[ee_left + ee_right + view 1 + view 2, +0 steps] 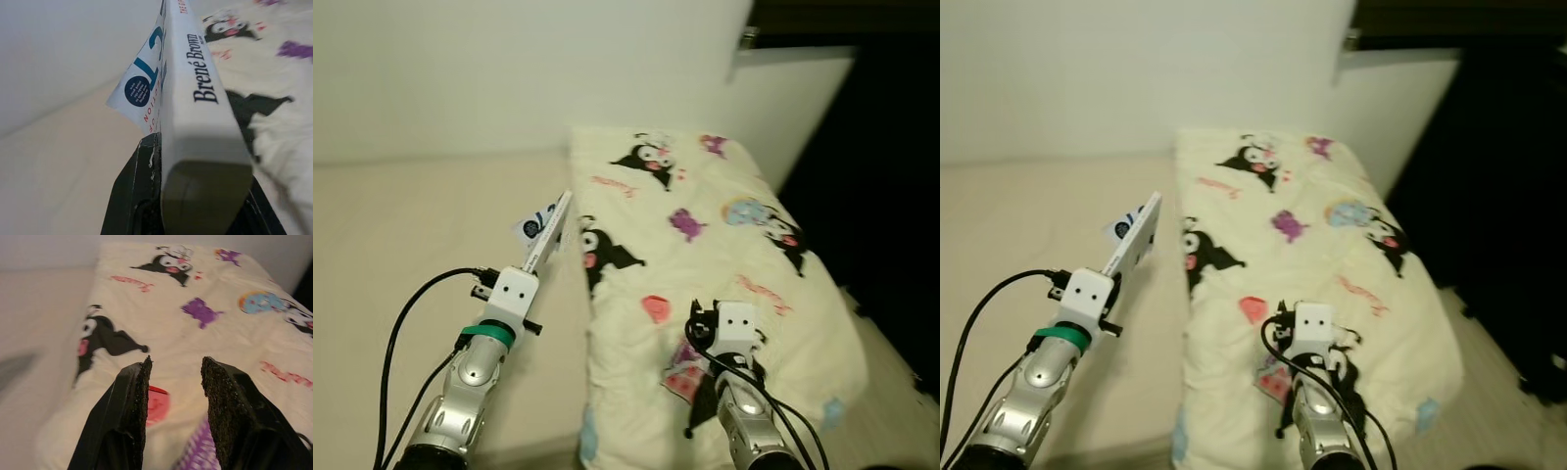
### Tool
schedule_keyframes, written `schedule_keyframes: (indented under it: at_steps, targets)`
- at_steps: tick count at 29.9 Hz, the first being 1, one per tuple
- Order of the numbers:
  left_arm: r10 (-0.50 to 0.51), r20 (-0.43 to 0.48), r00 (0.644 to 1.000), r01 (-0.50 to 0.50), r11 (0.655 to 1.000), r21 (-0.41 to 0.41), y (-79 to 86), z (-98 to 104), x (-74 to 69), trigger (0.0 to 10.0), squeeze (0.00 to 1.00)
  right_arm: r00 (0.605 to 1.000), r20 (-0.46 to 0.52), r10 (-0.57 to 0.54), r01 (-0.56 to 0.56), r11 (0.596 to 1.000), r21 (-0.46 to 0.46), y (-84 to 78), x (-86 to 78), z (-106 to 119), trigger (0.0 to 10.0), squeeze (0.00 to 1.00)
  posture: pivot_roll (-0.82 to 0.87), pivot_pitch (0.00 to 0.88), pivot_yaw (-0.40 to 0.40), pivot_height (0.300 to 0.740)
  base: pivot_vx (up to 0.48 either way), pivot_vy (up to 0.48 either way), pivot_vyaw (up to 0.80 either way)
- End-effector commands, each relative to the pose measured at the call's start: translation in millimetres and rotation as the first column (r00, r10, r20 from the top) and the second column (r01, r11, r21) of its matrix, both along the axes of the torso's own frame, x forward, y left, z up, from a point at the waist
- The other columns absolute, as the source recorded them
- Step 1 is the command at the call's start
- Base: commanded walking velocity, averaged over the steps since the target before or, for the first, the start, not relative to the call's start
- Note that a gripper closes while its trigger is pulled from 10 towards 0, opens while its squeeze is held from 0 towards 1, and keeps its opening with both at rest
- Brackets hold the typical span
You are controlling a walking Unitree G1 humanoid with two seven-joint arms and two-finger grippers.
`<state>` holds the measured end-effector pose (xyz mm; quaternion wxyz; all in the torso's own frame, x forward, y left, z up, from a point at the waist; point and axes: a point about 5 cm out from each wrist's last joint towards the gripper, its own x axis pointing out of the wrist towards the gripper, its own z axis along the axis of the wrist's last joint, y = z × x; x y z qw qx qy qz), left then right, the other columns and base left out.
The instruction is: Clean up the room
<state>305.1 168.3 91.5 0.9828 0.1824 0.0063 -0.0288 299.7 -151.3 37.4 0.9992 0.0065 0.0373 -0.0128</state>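
Your left gripper [195, 196] had its black fingers [129, 196] clamped on the near end of a book [548, 230], one finger on each cover, spine up. From that grip the book ran straight out along the fingers toward the far side, its long axis leaning a little right, so its far end hung just left of the blanket [705, 255]. It was a thick paperback: white spine with dark lettering, glossy white cover with blue letters and a dark blue round sticker, its outer corner fanned slightly away from the pages.

Your right gripper [176, 382] hovered over the near part of the blanket, its fingers [134, 401] parted with nothing between them; the pads looked rough and grainy.

The blanket was a soft, puffy, cream-coloured fold, printed with black cartoon figures, purple and pink shapes and red script. It lay on the pale bed [401, 235], which stretched flat and smooth to the left under the book. A white wall [509, 69] closed the far side, and a dark gap [881, 176] opened on the right.

I'd judge the left arm was the one that mattered: the book was already in it and needed setting down somewhere tidy.
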Motion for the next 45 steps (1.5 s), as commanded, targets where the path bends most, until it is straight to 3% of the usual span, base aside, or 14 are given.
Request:
schedule_keyframes:
  at_steps: [1, 16, 34, 45]
  targets:
    - [-0.025, 0.023, 0.999, 0.025, 1.000, -0.011, -7.8, 2.2, 1.1, 10.0, 0.00, 1.000, -0.021, -0.023, 0.023, 1.000, -0.003, -6.3, -3.4, -5.3, 10.0, 0.00, 0.04, 0.000, 0.039, 0.740, 0.000, 0.000, 0.00]
    - [-0.032, 0.008, 0.999, 0.032, 0.999, -0.018, -7.5, -1.7, 0.1, 10.0, 0.00, 0.999, -0.023, -0.023, 0.023, 1.000, -0.002, -5.5, -4.3, -6.6, 10.0, 0.00, 0.04, 0.000, 0.041, 0.740, 0.000, 0.000, 0.00]
    - [-0.034, 0.004, 0.999, 0.034, 0.999, -0.010, -6.6, -6.3, -3.8, 10.0, 0.00, 1.000, -0.025, -0.017, 0.017, 1.000, 0.001, -4.1, -5.8, -8.1, 10.0, 0.00, 0.04, 0.000, 0.041, 0.740, -0.377, 0.000, 0.00]
    - [-0.036, 0.005, 0.999, 0.036, 0.999, -0.006, -6.6, -6.2, -3.6, 10.0, 0.00, 0.999, -0.029, 0.029, -0.029, 0.999, 0.016, 6.5, -4.7, -7.6, 10.0, 0.00, 0.04, 0.000, 0.042, 0.740, -0.382, 0.000, 0.00]
